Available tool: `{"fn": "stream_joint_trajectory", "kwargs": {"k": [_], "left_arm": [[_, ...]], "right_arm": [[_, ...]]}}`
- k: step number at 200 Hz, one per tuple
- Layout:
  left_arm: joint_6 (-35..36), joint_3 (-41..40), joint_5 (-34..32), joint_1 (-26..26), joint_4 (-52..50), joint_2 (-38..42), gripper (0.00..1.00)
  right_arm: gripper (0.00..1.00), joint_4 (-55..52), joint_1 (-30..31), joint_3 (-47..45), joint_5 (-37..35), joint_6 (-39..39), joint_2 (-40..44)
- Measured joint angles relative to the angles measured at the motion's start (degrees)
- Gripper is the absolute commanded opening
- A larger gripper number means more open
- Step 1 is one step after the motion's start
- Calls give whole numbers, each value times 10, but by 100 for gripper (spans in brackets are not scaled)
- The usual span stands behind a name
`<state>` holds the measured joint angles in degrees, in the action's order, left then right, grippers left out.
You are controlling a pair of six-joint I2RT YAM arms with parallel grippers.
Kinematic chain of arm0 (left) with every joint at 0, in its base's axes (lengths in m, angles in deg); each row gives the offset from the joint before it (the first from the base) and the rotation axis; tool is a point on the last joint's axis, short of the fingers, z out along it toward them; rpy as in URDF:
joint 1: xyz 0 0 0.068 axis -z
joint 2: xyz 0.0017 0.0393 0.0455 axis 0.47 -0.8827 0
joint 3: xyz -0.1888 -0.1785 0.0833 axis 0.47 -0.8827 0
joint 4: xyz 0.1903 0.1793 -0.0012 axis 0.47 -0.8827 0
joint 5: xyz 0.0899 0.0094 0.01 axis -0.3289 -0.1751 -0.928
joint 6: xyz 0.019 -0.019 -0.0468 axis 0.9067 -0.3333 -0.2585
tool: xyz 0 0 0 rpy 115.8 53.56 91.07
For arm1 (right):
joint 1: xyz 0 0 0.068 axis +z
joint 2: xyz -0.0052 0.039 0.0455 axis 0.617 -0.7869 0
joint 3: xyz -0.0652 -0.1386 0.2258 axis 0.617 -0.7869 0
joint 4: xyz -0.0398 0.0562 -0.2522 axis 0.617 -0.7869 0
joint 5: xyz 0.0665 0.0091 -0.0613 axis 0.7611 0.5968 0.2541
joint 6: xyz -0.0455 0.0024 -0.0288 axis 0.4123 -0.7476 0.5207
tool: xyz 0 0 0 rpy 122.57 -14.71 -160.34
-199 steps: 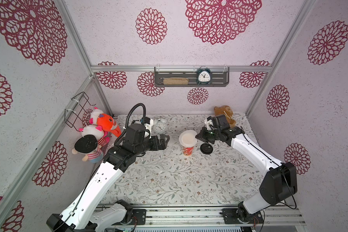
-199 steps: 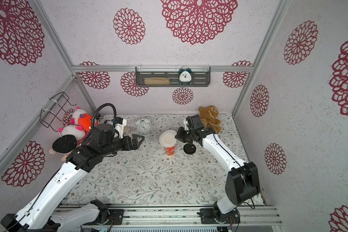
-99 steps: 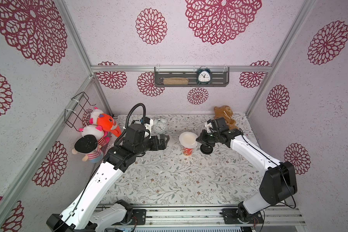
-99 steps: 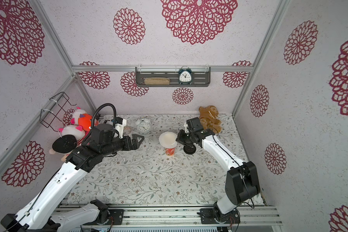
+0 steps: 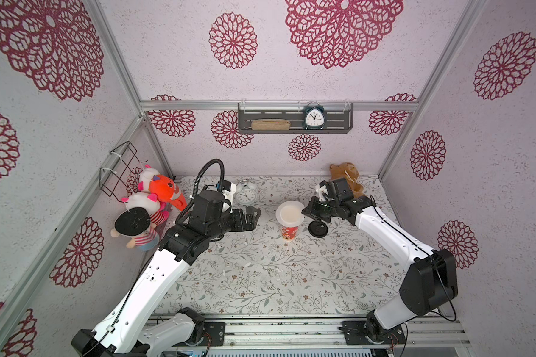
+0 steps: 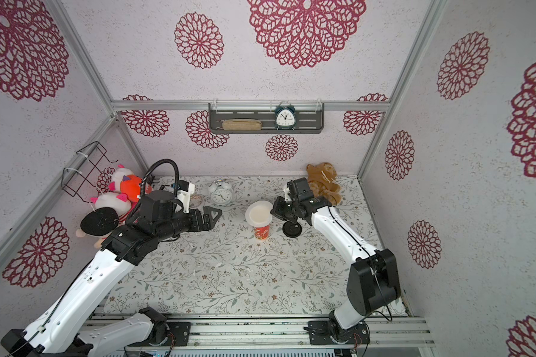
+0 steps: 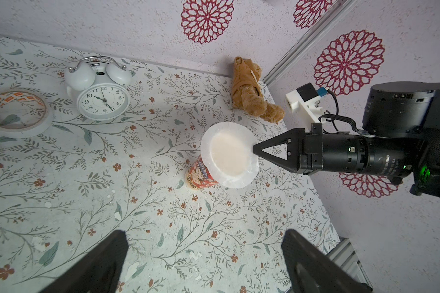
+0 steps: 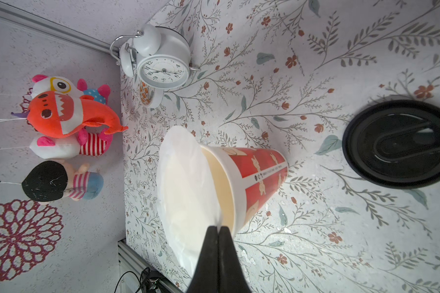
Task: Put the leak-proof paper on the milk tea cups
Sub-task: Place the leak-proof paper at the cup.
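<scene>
The table (image 5: 260, 278) has a pale cover printed with leafy twigs and small red flowers. A red-patterned milk tea cup (image 5: 289, 231) stands upright on it, toward the far side. A black round lid (image 5: 317, 230) lies flat just to the cup's right. At the far edge a white alarm clock (image 5: 246, 194) stands left of centre, with a tape roll (image 7: 26, 130) on its left. A brown teddy bear (image 5: 344, 176) lies in the far right corner. Small white flecks (image 5: 248, 265) dot the cover.

2 overhead, 2 wrist; cup (image 5: 289, 231) common

Lab robot test cell: alu frame (image 5: 279, 105), wallpapered panels (image 5: 183, 77), arms (image 5: 143, 278) on base rail (image 5: 291, 332), plush toys (image 5: 158, 191).
</scene>
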<state>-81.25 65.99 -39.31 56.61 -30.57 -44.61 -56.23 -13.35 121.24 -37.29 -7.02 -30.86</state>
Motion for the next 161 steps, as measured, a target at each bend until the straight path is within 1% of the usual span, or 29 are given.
{"fn": "stream_joint_trajectory", "kwargs": {"k": [111,135,161], "left_arm": [[0,0,-1,0,-1,1,99],[0,0,-1,0,-1,1,99],[0,0,-1,0,-1,1,99]], "right_arm": [[6,0,0,0,-7,0,-8],[7,0,0,0,-7,0,-8],[12,0,0,0,-7,0,-13]]}}
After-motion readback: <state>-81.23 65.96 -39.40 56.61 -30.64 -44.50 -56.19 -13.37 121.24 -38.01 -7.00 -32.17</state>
